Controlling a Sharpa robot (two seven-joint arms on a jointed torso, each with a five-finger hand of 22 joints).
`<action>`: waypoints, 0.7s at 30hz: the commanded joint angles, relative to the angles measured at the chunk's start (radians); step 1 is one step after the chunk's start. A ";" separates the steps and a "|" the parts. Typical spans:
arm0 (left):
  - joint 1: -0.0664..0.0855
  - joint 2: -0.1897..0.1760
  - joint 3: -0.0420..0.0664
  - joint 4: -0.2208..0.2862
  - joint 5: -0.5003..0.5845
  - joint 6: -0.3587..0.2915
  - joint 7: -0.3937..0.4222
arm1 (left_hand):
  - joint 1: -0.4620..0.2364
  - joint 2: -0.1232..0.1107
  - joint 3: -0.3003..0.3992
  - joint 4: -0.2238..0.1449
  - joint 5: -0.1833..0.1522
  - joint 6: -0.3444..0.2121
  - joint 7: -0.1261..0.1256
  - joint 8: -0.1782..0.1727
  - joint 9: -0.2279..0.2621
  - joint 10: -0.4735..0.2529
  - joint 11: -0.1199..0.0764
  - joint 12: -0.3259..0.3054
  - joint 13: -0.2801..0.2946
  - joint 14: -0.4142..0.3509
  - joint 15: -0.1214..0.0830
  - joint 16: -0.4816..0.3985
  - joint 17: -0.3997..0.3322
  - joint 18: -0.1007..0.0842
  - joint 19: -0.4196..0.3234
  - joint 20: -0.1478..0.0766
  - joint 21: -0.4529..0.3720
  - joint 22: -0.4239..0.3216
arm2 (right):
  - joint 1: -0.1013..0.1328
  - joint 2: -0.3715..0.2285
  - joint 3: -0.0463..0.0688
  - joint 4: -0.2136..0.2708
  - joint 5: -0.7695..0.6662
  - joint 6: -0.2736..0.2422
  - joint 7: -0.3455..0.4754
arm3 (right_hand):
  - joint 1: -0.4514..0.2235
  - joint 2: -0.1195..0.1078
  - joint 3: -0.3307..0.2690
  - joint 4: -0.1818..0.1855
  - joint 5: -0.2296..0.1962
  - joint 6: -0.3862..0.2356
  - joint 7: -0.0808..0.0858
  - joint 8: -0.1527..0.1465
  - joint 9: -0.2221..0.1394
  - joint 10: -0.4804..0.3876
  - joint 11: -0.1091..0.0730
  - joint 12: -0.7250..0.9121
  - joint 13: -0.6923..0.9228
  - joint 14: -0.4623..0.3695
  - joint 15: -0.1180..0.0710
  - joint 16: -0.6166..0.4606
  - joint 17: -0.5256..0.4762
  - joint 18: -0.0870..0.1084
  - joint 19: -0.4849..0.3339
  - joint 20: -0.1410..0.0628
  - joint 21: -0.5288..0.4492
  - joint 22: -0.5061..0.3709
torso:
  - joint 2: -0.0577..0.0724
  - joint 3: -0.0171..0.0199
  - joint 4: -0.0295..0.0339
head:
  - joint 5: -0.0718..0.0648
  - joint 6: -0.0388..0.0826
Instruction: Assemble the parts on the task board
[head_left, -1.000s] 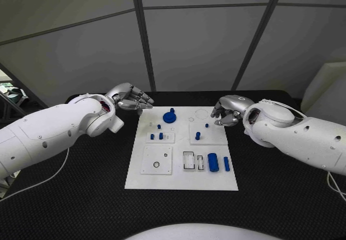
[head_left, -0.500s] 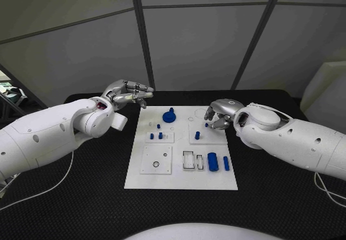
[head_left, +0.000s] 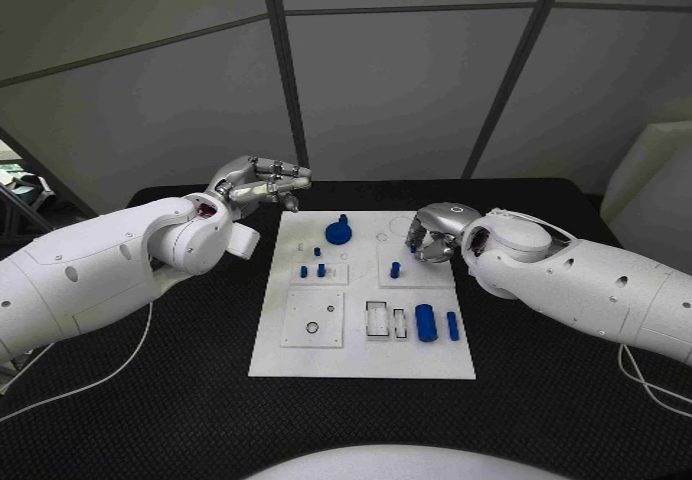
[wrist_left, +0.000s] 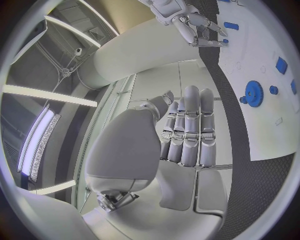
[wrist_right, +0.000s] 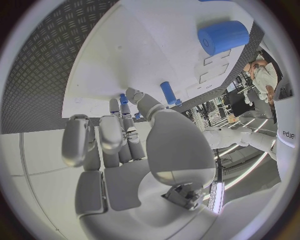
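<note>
White board (head_left: 361, 350) flat at mid-table on the black mat (head_left: 173, 400), long side running away from the robot. On its far part, a blue gear (head_left: 339, 234) with a short stem, standing. Nearer, on the left raised tile, two small blue pegs (head_left: 312, 270) upright, close together, a third on the board just beyond it. On the right tile, one blue peg (head_left: 395, 270), with another small one (head_left: 414, 251) just beyond it, close under the right hand. Toward the near right, a thick blue cylinder (head_left: 426, 324) lying flat, with a thinner blue rod (head_left: 453, 327) just beside it on the right; left of them, two empty rectangular slots (head_left: 385, 321). Near left, a square tile (head_left: 313, 320) with a dark ring on it.

Left hand (head_left: 263, 186) raised past the board's far left corner, off the plate, fingers straight and pressed side by side in the wrist view (wrist_left: 187, 130), thumb folded near them, nothing held. Touching no part.

Right hand (head_left: 436, 232) low over the board's far right area, fingers curled inward, tips pointing down at the white surface. Seen from its wrist (wrist_right: 119, 145): fingers bent together over the plate, the small peg (wrist_right: 124, 99) right at the fingertips; cannot tell whether pinched or only touched. Cylinder (wrist_right: 222, 37) and rod (wrist_right: 167, 93) lying beyond the fingers, apart from the hand.
</note>
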 joint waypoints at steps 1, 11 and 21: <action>0.001 0.001 0.001 0.003 0.029 0.015 0.025 | -0.005 0.009 -0.002 0.002 -0.005 0.008 0.000 0.000 0.001 0.008 0.000 0.001 0.002 -0.010 0.000 -0.006 -0.002 -0.013 -0.004 0.001 -0.004 -0.002 | 0.000 0.005 0.000 -0.004 0.003 0.029 0.016 | -0.001 0.014 0.010 0.002 -0.003 0.016 -0.001 0.007 0.002 0.019 -0.004 -0.002 -0.003 0.026 -0.003 0.015 0.013 -0.021 0.016 -0.002 0.022 0.026 | -0.001 0.0002 -0.0004 | 0.001 -0.001; 0.001 0.003 0.001 0.001 0.031 0.021 0.022 | -0.006 0.009 -0.004 0.003 -0.005 0.007 0.001 -0.002 0.001 0.007 0.001 0.001 0.002 -0.011 0.001 -0.010 -0.003 -0.013 -0.004 0.002 -0.008 -0.004 | -0.003 0.016 0.000 -0.021 0.005 0.058 0.007 | -0.001 0.056 0.032 0.017 -0.004 0.080 -0.023 0.021 0.008 0.087 -0.027 -0.002 -0.009 0.024 -0.022 0.024 0.005 -0.037 0.050 -0.018 0.078 0.097 | 0.000 0.0005 -0.0011 | 0.000 -0.004; 0.001 0.004 0.001 -0.001 0.031 0.026 0.016 | -0.006 0.012 -0.009 0.001 -0.005 0.008 0.002 -0.003 0.002 0.008 0.000 0.001 0.005 0.008 -0.001 -0.004 -0.001 -0.012 0.006 0.001 -0.010 -0.008 | -0.004 0.020 0.000 -0.027 -0.012 0.037 -0.023 | 0.030 0.097 0.089 0.002 -0.102 0.100 -0.024 0.010 0.005 0.116 -0.030 -0.029 -0.015 0.021 -0.027 0.028 -0.008 -0.045 0.067 -0.026 0.108 0.135 | -0.001 0.0005 -0.0019 | 0.000 -0.010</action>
